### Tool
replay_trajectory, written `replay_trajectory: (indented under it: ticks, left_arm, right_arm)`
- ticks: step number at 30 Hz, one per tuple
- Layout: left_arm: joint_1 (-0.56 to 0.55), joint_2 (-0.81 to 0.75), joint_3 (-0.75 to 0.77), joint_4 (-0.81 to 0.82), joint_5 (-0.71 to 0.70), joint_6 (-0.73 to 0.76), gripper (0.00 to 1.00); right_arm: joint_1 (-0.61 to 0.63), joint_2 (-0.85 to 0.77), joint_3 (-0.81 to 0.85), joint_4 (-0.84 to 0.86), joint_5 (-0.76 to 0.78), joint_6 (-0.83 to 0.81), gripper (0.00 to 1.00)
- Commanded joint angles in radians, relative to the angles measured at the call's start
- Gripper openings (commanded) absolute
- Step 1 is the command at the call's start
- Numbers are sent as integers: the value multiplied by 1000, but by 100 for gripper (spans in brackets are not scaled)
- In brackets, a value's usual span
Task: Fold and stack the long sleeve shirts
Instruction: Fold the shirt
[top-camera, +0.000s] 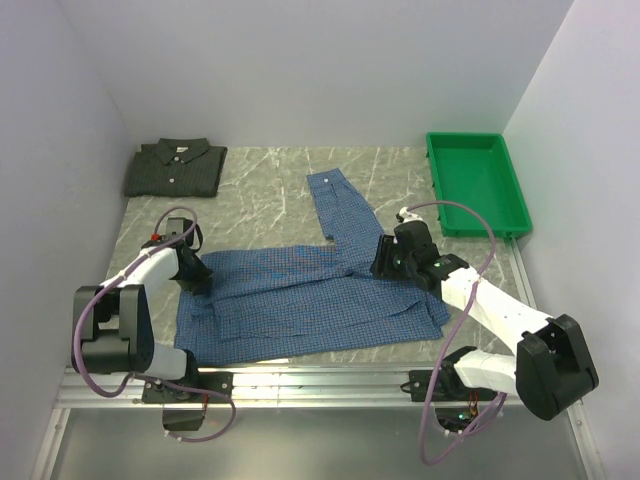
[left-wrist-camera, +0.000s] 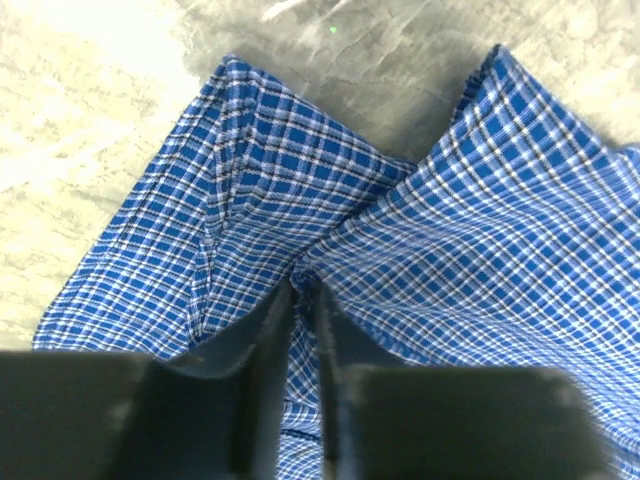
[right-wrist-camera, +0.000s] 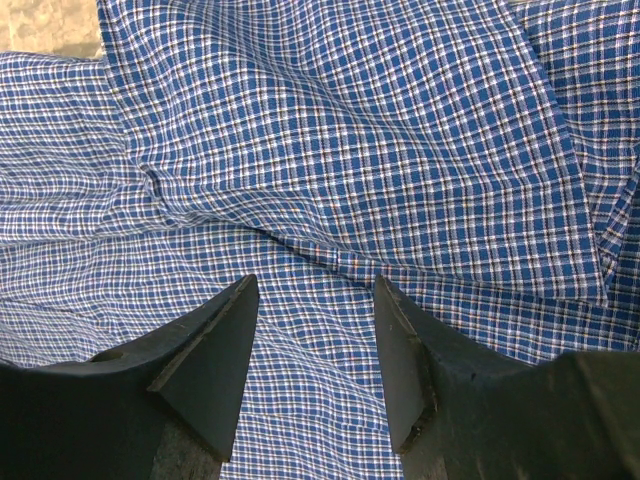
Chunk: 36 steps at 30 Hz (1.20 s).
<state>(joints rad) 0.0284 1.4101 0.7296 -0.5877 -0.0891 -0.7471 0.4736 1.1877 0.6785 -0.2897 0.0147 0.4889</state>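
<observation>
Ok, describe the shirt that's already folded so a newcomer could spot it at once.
On the marbled table, look to the far left corner by the wall. The dark green-grey shirt lies there folded, white buttons showing, unlike the blue checked shirt spread open mid-table.

No readable text — nothing legible anywhere.
</observation>
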Motion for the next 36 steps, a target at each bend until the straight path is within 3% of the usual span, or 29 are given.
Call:
replay_trajectory:
  ticks: [1, 2, 5, 15, 19, 26, 36]
  left_arm:
    - [-1, -10, 42, -7, 8, 18, 19]
    - [-1, -17, 47, -12, 5, 22, 9]
    - [1, -46, 79, -41, -1, 35, 1]
    - [-2, -155, 197, -73, 48, 100, 0]
    - [-1, -168, 195, -58, 80, 120, 1]
    - [-1, -235, 125, -31, 92, 111, 0]
    - [-1, -255, 79, -8, 92, 106, 1]
  right_arm:
    - [5, -23, -2, 34, 10, -7, 57]
    - [5, -25, -3, 31, 16, -7, 57]
    - [5, -28, 1, 21, 24, -12, 57]
    - [-50, -11, 72, -62, 185, 14, 57]
    - [-150, 13, 96, -84, 150, 42, 59]
    - [-309, 99, 102, -52, 56, 135, 70]
    - [-328, 220, 110, 0, -45, 97, 61]
